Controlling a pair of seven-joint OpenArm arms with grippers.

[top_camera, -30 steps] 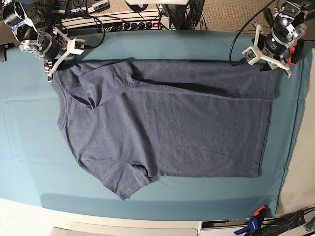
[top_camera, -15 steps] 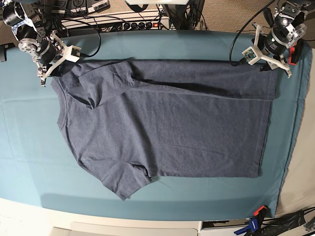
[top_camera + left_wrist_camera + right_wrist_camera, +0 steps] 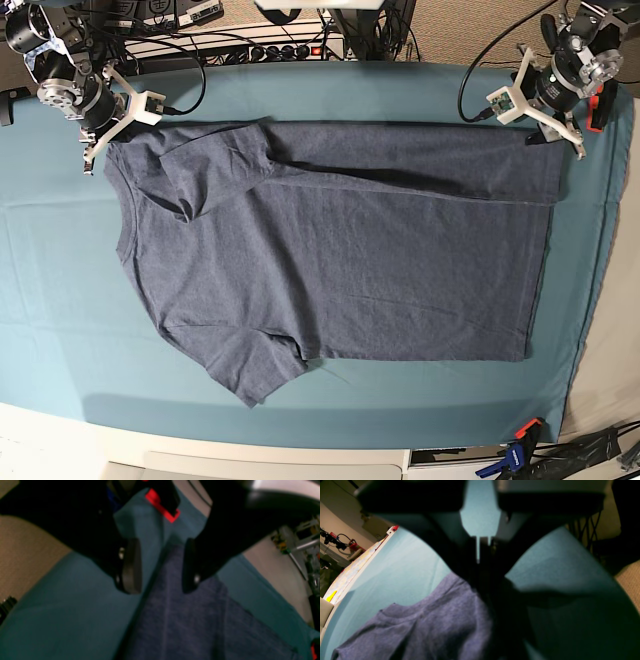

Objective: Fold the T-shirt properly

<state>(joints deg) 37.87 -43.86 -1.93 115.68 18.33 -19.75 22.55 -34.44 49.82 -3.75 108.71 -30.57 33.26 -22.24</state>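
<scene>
The navy T-shirt (image 3: 340, 260) lies flat on the teal table cloth (image 3: 60, 300), its far long edge folded over toward the middle. My right gripper (image 3: 95, 155) sits at the shirt's far-left shoulder corner. In the right wrist view its fingers (image 3: 472, 575) are pressed together, with the cloth edge (image 3: 440, 625) rising into them. My left gripper (image 3: 558, 140) hovers at the far-right hem corner. In the left wrist view it (image 3: 160, 567) stands open, its pads (image 3: 131, 565) straddling the shirt's edge (image 3: 180, 620) without touching.
Cables and a power strip (image 3: 250, 45) run behind the table's far edge. A red-and-blue clamp (image 3: 520, 440) holds the cloth at the near right corner. Another red clamp (image 3: 162, 507) shows beyond the left gripper. Bare teal cloth surrounds the shirt.
My right gripper's fingers have closed at the shirt's shoulder corner after sliding slightly left. The left gripper's jaws have opened wider.
</scene>
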